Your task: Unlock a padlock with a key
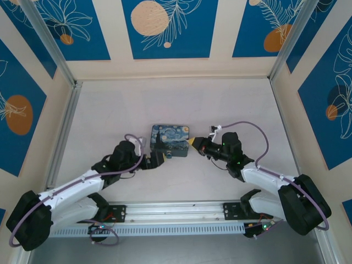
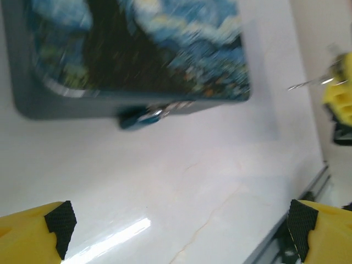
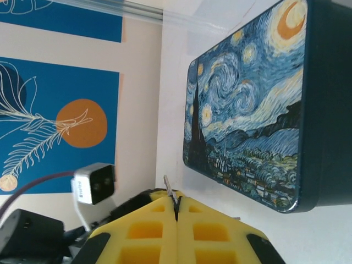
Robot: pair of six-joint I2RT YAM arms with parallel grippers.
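The padlock [image 2: 144,115], small and bluish-silver, lies on the table against the near side of the night-sky box [image 2: 137,49]. My left gripper [image 2: 179,220] hovers a little short of it, open wide, with bare table between its yellow fingers [image 2: 33,234]. My right gripper [image 3: 177,206] is shut on the key [image 3: 171,186], whose thin blade pokes out past the fingertips. In the left wrist view that key [image 2: 308,83] sticks out of the right gripper [image 2: 336,96] at the far right. From above, the left gripper [image 1: 158,159] and right gripper [image 1: 191,142] flank the box [image 1: 171,137].
The night-sky box [image 3: 253,104] stands mid-table between both arms. A metal rail [image 1: 176,212] runs along the near table edge. Patterned blue walls [image 1: 168,27] close in the back and sides, with open table behind the box.
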